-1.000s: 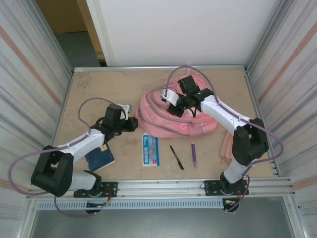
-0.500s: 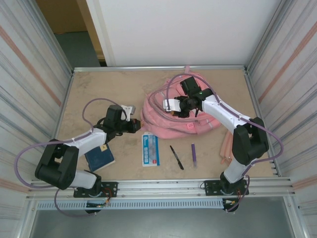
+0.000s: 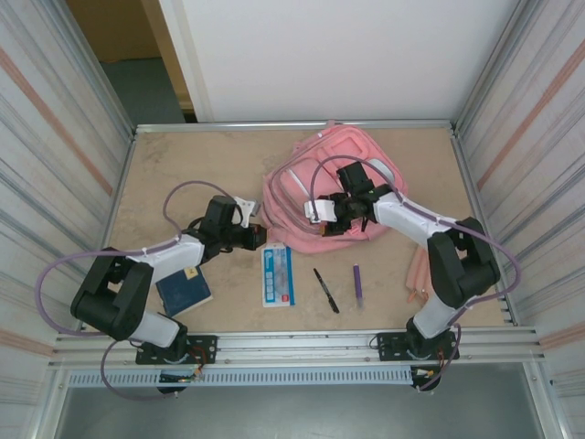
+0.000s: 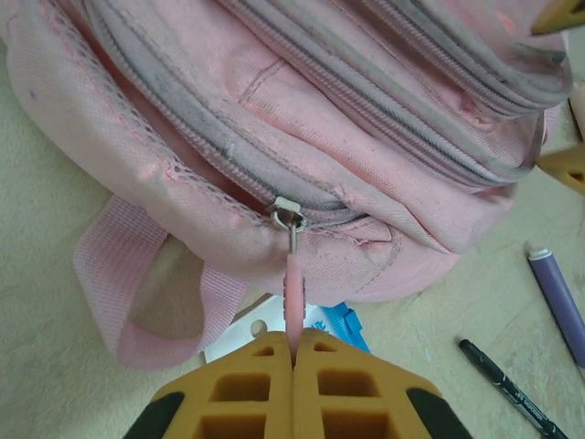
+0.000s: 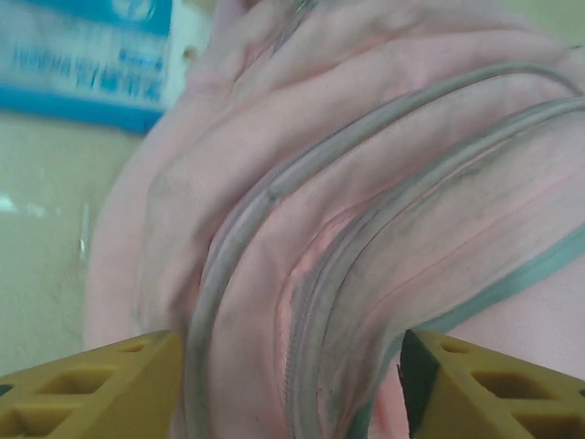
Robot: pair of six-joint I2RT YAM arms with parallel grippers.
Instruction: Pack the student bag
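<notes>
The student bag (image 3: 334, 178), a pink backpack, lies spread at the middle back of the table. My left gripper (image 4: 293, 352) is shut on the pink zipper pull (image 4: 293, 288) of a pocket at the bag's near-left edge, and the pull hangs from a metal slider (image 4: 287, 215). From above, the left gripper (image 3: 259, 235) touches that edge. My right gripper (image 5: 288, 384) stands open just over the bag's grey zipper seams (image 5: 320, 274), with fabric between the jaws but no grip. From above, the right gripper (image 3: 331, 222) is over the bag's near side.
In front of the bag lie a blue-and-white package (image 3: 277, 274), a black pen (image 3: 326, 290) and a purple pen (image 3: 357, 284). A dark blue notebook (image 3: 183, 291) lies under the left arm. A pale pink item (image 3: 417, 273) rests beside the right arm. Corrugated metal walls close both sides.
The right gripper opened and let go of the bag, which dropped from a bunched heap and now lies spread toward the back. The left gripper moved right to the bag's edge.
</notes>
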